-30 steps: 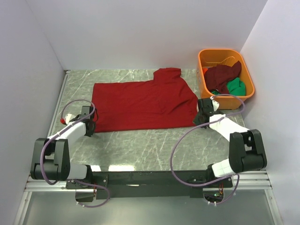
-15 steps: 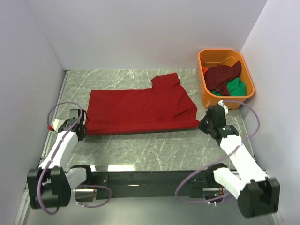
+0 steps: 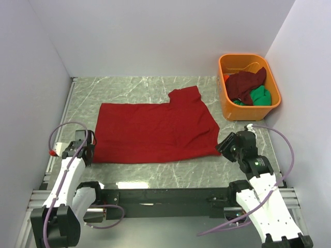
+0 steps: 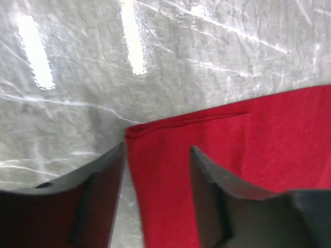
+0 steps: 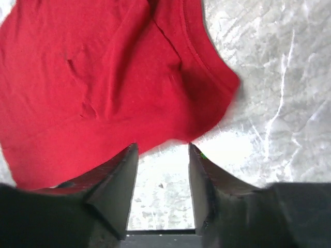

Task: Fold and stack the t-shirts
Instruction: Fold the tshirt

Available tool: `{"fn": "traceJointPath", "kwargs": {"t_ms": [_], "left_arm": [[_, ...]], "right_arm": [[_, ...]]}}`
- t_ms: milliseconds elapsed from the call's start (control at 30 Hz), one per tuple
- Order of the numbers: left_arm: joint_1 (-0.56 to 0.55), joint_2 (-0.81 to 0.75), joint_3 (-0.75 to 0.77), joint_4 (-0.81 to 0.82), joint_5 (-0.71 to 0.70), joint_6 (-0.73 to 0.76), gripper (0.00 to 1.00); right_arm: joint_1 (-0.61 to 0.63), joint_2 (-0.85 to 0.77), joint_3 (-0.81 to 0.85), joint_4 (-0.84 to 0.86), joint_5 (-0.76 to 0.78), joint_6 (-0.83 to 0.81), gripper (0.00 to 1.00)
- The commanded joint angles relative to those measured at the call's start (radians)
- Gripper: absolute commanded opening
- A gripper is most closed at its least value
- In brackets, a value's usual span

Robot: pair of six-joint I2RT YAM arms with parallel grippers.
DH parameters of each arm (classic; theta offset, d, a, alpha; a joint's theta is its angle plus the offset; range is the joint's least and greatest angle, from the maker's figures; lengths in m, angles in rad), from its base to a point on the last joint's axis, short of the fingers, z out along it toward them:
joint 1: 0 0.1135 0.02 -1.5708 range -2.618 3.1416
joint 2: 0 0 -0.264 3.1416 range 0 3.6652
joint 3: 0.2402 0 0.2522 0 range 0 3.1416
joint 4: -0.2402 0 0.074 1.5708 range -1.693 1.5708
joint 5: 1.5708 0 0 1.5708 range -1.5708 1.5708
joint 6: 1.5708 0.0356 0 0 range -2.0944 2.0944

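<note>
At red t-shirt [image 3: 155, 129] corners, left gripper [image 4: 156, 155] and right gripper [image 5: 163, 151] gape, seemingly unclamped

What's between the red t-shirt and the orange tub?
Only bare marble table separates the red t-shirt from the orange tub, seen in the top view.

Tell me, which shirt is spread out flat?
The bright red shirt, laid out on the table. The dark maroon shirt and the green shirt are crumpled together in the orange tub.
</note>
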Motion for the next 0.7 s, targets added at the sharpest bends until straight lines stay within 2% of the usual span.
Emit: {"fn": "traceJointPath", "kwargs": {"t_ms": [0, 67, 100, 200, 267, 300, 367, 533, 667], "left_arm": [[0.005, -0.042, 0.007, -0.021, -0.031, -0.012, 0.64], [0.005, -0.058, 0.045, -0.026, -0.034, 0.025, 0.74], [0.005, -0.062, 0.063, -0.026, -0.031, 0.040, 0.75], [0.005, -0.057, 0.151, 0.036, 0.033, 0.163, 0.76], [0.004, -0.036, 0.204, 0.095, 0.096, 0.288, 0.73], [0.002, -0.028, 0.221, 0.130, 0.151, 0.312, 0.73], [-0.006, 0.004, 0.257, 0.181, 0.229, 0.406, 0.72], [-0.033, 0.104, 0.346, 0.216, 0.372, 0.536, 0.70], [-0.036, 0.145, 0.389, 0.224, 0.423, 0.592, 0.69]], "right_arm": [[0.001, -0.030, 0.053, -0.062, 0.015, -0.005, 0.55], [0.004, -0.031, 0.067, -0.042, 0.015, -0.025, 0.57], [0.003, -0.015, 0.072, -0.033, 0.015, -0.031, 0.57], [0.027, 0.082, 0.098, 0.050, 0.010, -0.068, 0.57], [0.112, 0.165, 0.147, 0.122, 0.045, -0.084, 0.55], [0.162, 0.258, 0.171, 0.136, 0.135, -0.084, 0.55], [0.279, 0.361, 0.246, 0.190, 0.205, -0.099, 0.53], [0.390, 0.712, 0.401, 0.276, 0.285, -0.110, 0.44], [0.458, 0.938, 0.577, 0.287, 0.342, -0.116, 0.42]]}}
